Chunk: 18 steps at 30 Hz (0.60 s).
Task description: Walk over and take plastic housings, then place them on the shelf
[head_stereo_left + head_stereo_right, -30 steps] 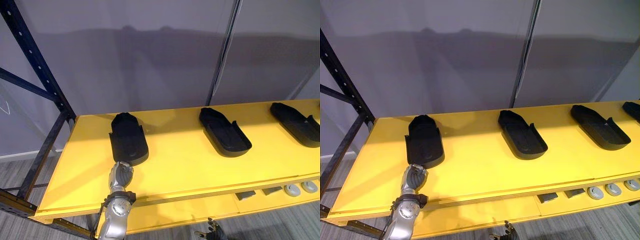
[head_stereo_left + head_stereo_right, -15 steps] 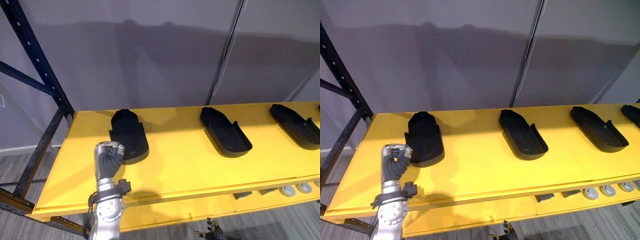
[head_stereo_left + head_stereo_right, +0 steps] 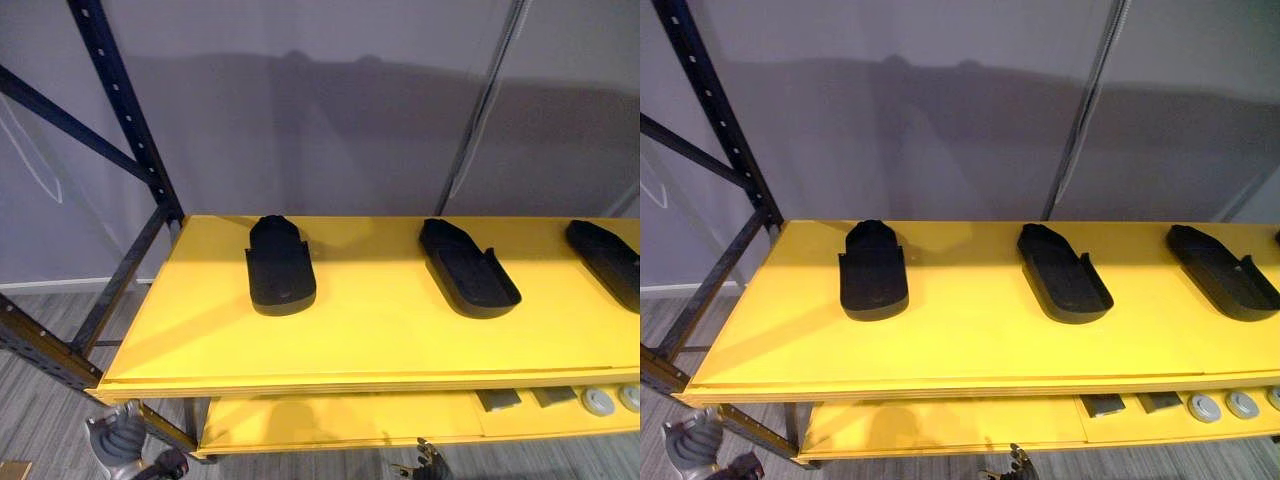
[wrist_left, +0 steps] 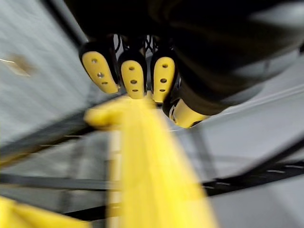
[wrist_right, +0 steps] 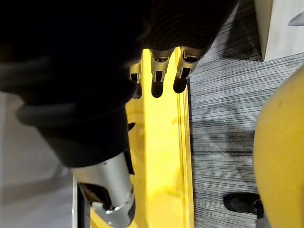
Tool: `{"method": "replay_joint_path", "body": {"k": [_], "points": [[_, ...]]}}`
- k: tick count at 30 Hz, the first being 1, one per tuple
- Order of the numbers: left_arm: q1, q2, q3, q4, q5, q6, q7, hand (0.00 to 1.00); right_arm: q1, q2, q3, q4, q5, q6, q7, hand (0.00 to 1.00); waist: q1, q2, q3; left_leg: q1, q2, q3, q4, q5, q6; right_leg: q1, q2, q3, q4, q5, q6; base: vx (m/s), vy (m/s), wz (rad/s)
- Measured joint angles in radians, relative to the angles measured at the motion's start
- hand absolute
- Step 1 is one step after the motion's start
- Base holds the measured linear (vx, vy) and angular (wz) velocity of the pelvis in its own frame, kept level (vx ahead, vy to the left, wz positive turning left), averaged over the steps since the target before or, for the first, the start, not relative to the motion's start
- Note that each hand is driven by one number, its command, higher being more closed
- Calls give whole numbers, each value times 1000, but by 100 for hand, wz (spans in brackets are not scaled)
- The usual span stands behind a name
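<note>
Three black plastic housings lie on the yellow top shelf (image 3: pixel 380 340): a left housing (image 3: pixel 280 265), a middle housing (image 3: pixel 468 268) and a right housing (image 3: pixel 605 250) cut by the view's edge. My left hand (image 3: pixel 118 440) hangs low at the lower left, below the shelf's front edge and well clear of the left housing. In the left wrist view its fingers (image 4: pixel 130 76) are relaxed and hold nothing. My right hand (image 3: pixel 425 462) hangs at the bottom edge under the shelf, and its fingers (image 5: pixel 164 71) are loose and empty.
A dark blue rack upright (image 3: pixel 125 110) with a diagonal brace stands at the shelf's left end. The lower yellow shelf (image 3: pixel 330 420) carries small grey parts (image 3: pixel 600 400) at the right. A grey wall closes the back. A white box (image 5: pixel 278 23) stands on the floor.
My left hand has left the left housing's near end and dropped below the shelf's front edge. The whole picture has shifted with the camera; the housings have not moved.
</note>
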Motion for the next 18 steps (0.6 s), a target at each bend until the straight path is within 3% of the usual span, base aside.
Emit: {"method": "replay_joint_path", "body": {"k": [7,18], "points": [[-49,19,-45,283,-27,19,-111,0,-6,5,8,-16,0,14,-1,0,0,1,3,13,-25,5,3,-9,8,17,-26,0,5,-10,13,60,22,0],[-139,52,-147,463,-26,0,-205,0,-11,5,-6,-41,1,13,-7,0,-1,19,13,45,-30,15,3,-40,11,37,-32,2,27,-10,13,21,6,-3]]}}
